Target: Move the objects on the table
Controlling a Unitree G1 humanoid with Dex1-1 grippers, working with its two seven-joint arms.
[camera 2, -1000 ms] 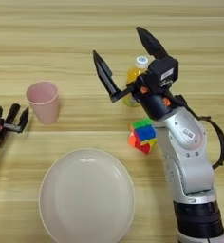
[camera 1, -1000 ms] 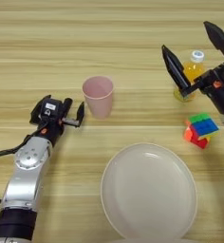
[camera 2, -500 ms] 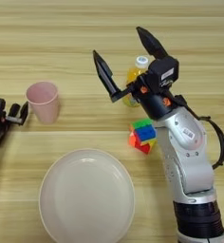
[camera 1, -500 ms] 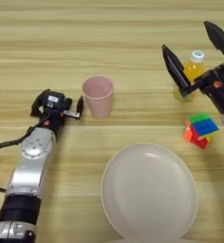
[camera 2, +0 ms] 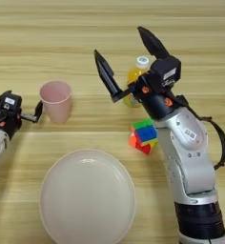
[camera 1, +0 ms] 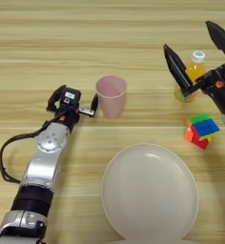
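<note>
the pink cup (camera 1: 111, 95) stands upright at centre left of the tabletop (camera 1: 62, 38), with the left hand (camera 1: 72, 101) just beside it, fingers apart. the cream plate (camera 1: 150, 191) lies at lower centre. at upper right, the right hand (camera 2: 127, 61) is spread wide by an orange bottle (camera 2: 135, 76), above a colourful cube (camera 2: 144, 136).

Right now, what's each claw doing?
Left claw: open, empty, just beside the pink cup.
Right claw: wide open, empty, raised in front of the orange bottle.
</note>
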